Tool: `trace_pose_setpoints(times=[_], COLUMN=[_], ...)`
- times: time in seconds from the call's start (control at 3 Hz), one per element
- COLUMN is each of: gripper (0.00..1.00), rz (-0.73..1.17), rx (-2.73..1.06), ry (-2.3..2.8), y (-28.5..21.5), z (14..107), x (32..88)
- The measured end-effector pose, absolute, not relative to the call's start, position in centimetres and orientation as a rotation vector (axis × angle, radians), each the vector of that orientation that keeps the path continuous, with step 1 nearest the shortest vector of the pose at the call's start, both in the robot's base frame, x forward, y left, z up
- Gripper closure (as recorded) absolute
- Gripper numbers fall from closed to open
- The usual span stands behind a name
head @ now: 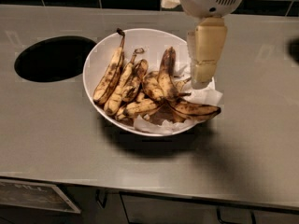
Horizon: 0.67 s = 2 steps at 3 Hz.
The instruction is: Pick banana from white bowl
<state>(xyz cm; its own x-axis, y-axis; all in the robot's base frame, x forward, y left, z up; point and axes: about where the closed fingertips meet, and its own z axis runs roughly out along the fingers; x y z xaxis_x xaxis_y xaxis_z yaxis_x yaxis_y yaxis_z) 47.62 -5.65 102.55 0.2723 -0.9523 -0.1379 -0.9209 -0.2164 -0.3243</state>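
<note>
Grey countertop (pixel 51 143) holds the white bowl (pixel 145 36). My gripper (pixel 202 80) hangs over its right rim; it is fully open. The banana (pixel 196 110) lies front-right, so I'd straddle its middle, clear of neighbours.

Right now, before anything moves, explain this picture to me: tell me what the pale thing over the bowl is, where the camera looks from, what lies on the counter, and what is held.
The pale thing is a robot arm's gripper, the part that grasps. It hangs over the right side of the white bowl, just above the fruit, and nothing can be seen in its grasp. There is only one camera view. It looks down on a grey counter from the front, and where the camera is mounted is not known. The bowl holds a heap of overripe bananas on white paper. The banana nearest the gripper is long and curved and pokes over the rim. Left of the bowl there is a round dark hole in the counter.
</note>
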Motion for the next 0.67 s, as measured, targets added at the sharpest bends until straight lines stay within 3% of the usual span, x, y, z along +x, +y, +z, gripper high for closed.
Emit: trace_pose_setpoints(times=[0.67], gripper=[0.00], rz=[-0.050], rx=[-2.376], ry=[1.448], y=[0.9], z=[101.6], x=[50.8])
